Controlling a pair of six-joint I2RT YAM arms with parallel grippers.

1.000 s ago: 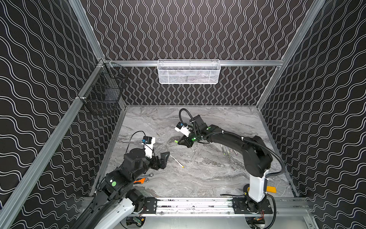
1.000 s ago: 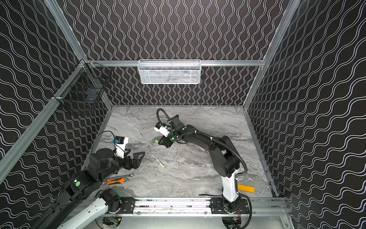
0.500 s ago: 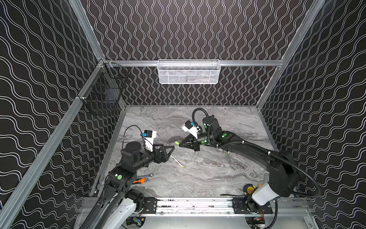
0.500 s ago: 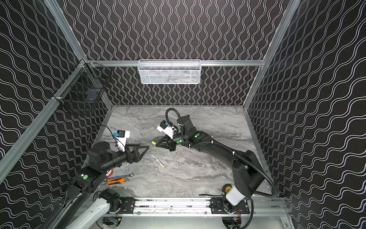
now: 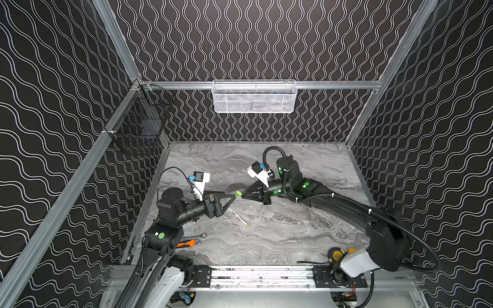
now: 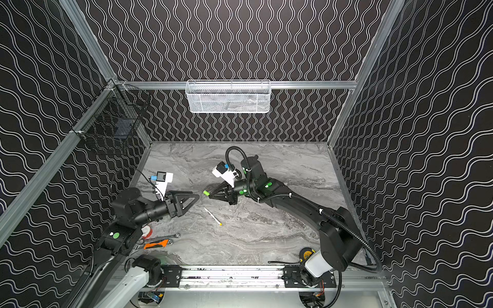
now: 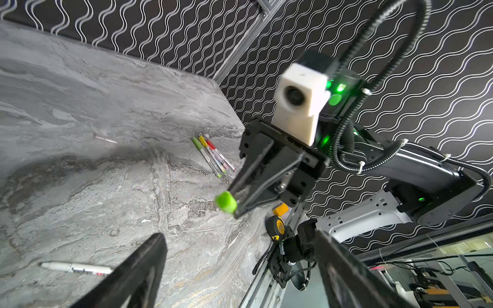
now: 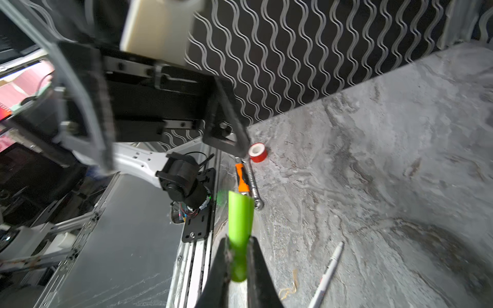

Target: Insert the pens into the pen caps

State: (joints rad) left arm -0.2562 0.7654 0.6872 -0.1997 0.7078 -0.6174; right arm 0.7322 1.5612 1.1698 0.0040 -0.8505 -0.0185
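My right gripper (image 8: 238, 245) is shut on a bright green pen cap (image 8: 240, 221), which sticks out past the fingertips. In both top views the cap (image 5: 238, 192) (image 6: 205, 192) hangs above the middle of the table. My left gripper (image 5: 229, 202) (image 7: 240, 234) is open and empty. It points at the cap (image 7: 226, 202) from a short way to the left. A white pen (image 5: 237, 216) (image 7: 74, 267) with a yellow end lies on the table just in front of both grippers. Three capped pens (image 7: 213, 156), green, yellow and red, lie side by side under my right arm.
A silver wrench (image 5: 196, 236), an orange-handled tool (image 6: 156, 244) and a red-and-white tape roll (image 8: 257, 152) lie by the left arm's base. A yellow tape measure (image 5: 335, 254) sits front right. A white mesh basket (image 5: 254, 96) and a black wire basket (image 5: 138, 125) hang on the walls.
The left gripper has reached right and back toward the cap. The right arm's elbow has swung out to the right, while the green cap stayed in nearly the same place.
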